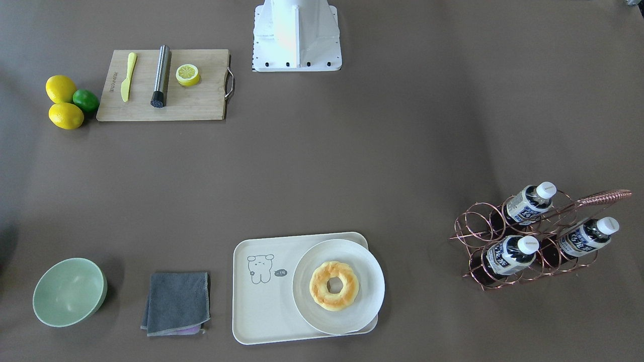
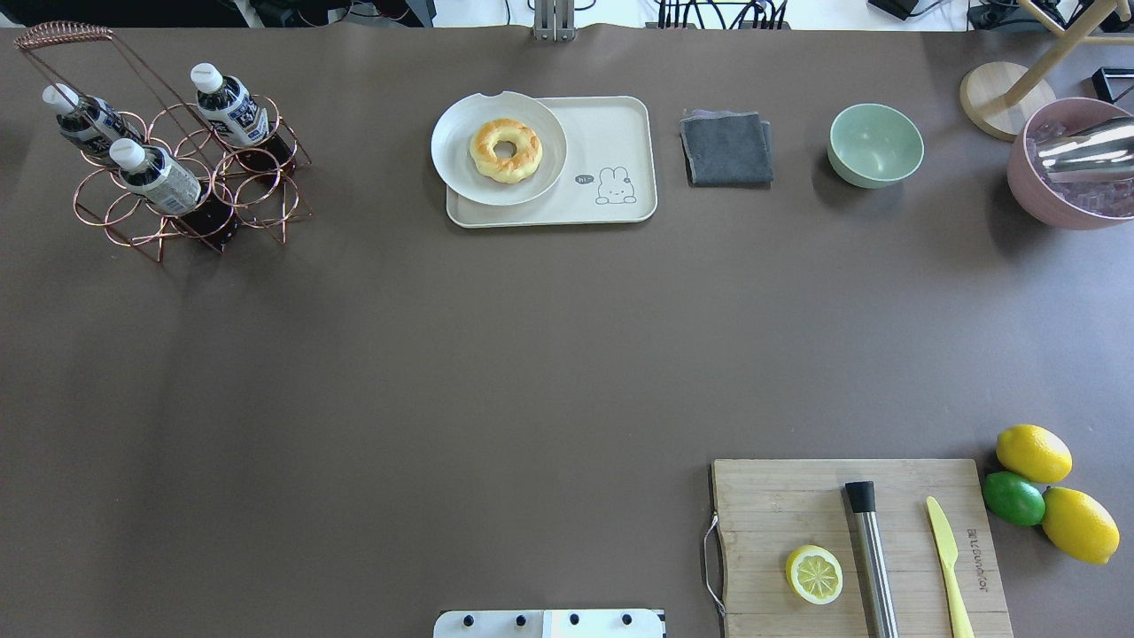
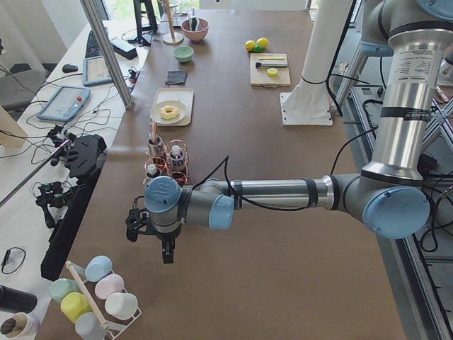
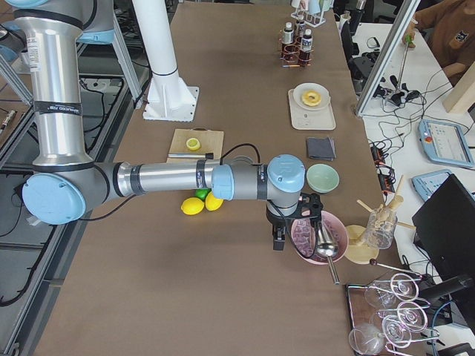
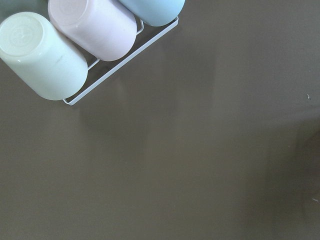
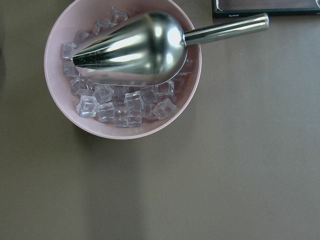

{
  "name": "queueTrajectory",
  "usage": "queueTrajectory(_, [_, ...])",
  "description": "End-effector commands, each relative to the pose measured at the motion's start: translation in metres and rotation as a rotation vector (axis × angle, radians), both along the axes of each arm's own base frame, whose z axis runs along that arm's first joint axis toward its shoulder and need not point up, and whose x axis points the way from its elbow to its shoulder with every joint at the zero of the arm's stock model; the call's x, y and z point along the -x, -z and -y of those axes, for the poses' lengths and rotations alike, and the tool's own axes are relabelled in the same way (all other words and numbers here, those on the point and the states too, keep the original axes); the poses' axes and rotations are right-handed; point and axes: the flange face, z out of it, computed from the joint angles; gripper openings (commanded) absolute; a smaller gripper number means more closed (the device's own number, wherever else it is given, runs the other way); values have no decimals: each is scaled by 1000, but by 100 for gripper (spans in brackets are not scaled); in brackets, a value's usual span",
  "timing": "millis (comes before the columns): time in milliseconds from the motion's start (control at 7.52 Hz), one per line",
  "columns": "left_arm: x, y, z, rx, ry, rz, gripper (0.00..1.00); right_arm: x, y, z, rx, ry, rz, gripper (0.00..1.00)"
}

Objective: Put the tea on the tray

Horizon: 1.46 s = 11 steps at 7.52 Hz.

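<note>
Start stage: tea (image 2: 159,177) in wire rack (image 1: 604,196), tray (image 2: 620,124) well apart. Left pincer (image 3: 168,252) nearer; opening impossible to tell, right pincer (image 4: 280,239) likewise. Next, probably: reach, grip tea at neck.

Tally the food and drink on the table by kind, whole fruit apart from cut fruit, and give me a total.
tea bottles: 3
whole lemons: 2
lemon half: 1
lime: 1
doughnut: 1
Total: 8
</note>
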Motion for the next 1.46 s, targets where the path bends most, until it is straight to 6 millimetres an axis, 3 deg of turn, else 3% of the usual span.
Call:
queueTrajectory(0, [-1,1,0,-1,-1,0,98,0,1,1,-1,0,4,100])
queueTrajectory(399, [-2,4,2,-10,-3,0,98,1,1,0,1,0,13,100])
queueTrajectory(532, [-1,23,5,-39,-1,1,98,2,2,0,0,-1,25,100])
queueTrajectory(665, [-5,49,5,-90,-7,3,98,2,4,1,-3,0,28,100])
queueTrajectory(798, [-21,76,8,-151,-37,2,98,2,4,1,-2,-1,28,100])
queueTrajectory(1197, [-84,195,1,-420,-149,-7,98,3,23,2,2,-40,30,100])
queueTrajectory(1330, [-103,216,-2,-449,-135,-35,98,9,28,3,0,-38,30,100])
